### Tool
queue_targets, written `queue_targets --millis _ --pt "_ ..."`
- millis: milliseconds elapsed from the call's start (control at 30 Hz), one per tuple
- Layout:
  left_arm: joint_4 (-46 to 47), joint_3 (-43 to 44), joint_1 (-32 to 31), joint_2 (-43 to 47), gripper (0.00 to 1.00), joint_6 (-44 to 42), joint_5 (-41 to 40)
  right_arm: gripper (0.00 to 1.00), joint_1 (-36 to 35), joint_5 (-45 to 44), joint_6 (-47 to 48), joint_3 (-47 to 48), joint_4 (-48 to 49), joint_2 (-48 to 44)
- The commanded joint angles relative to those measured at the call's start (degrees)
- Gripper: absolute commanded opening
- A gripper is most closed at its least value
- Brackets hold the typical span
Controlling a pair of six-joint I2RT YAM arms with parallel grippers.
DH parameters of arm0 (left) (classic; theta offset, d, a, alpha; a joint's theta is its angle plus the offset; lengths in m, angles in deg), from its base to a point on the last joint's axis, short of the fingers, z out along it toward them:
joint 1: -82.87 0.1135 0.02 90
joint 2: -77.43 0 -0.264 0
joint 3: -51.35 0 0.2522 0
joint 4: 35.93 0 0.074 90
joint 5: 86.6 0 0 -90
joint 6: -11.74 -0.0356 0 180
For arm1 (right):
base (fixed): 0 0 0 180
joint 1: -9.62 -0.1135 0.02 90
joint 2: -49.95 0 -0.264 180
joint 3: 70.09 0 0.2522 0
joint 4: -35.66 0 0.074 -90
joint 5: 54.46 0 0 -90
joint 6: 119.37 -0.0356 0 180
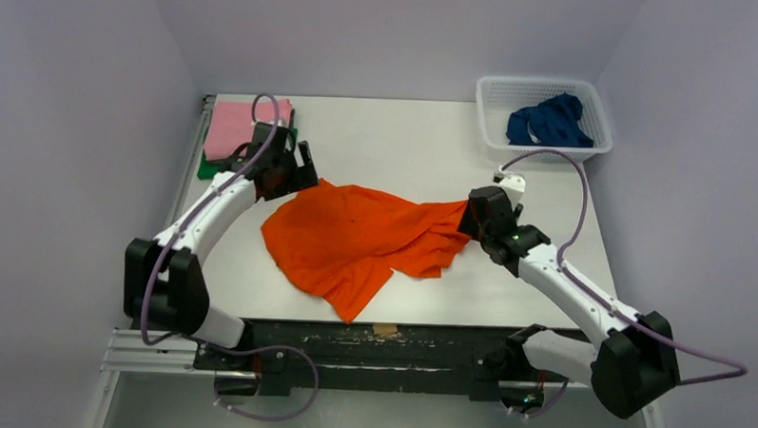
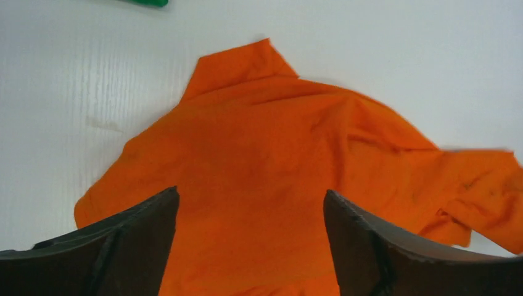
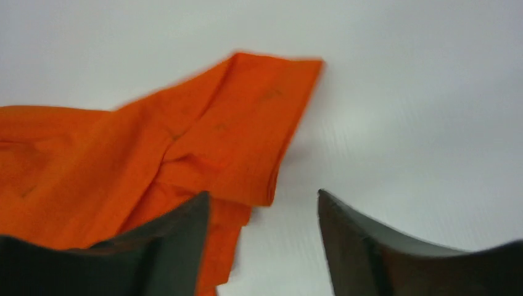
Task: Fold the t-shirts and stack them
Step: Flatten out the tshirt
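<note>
A bright orange t-shirt [image 1: 360, 240] lies crumpled and spread in the middle of the table. It fills the left wrist view [image 2: 271, 166] and shows in the right wrist view [image 3: 154, 148]. My left gripper [image 1: 296, 178] hovers open over the shirt's far left edge, its jaws apart [image 2: 250, 197] and empty. My right gripper [image 1: 470, 217] is open and empty at the shirt's right end [image 3: 262, 197]. A folded pink t-shirt [image 1: 231, 125] lies on a green t-shirt [image 1: 206, 165] at the far left. A dark blue t-shirt [image 1: 550, 122] lies in the basket. The dark grey t-shirt is not visible.
A white mesh basket [image 1: 494, 90] stands at the far right corner of the table. A small tan scrap [image 1: 383, 329] lies at the table's near edge. Purple cables loop off both arms.
</note>
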Motion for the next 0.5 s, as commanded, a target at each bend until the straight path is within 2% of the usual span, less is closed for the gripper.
queue_targets --millis 0,67,167,333,467 --pt "-3.0 4.4 -0.6 -6.8 0.90 -0.5 1.4 0.72 0.9 -22.3 -15.0 3.3 -15.0 5.4" --pt "-0.3 0.7 -2.3 -3.6 0.98 -0.4 4.3 0.83 0.9 -25.5 -19.3 5.5 -20.4 6.4" --pt "-0.6 -4.0 -7.9 1.7 1.00 -0.7 3.8 0.90 0.9 -25.8 -20.4 5.4 -20.0 4.6" --pt "-0.8 -15.8 -22.2 11.5 1.00 2.3 0.5 0.93 1.0 -21.3 -15.1 1.0 -11.7 -1.4" --pt "-3.5 -20.5 -36.7 12.5 1.00 8.2 -4.3 0.94 1.2 -16.5 -12.0 -0.6 -8.3 -3.9"
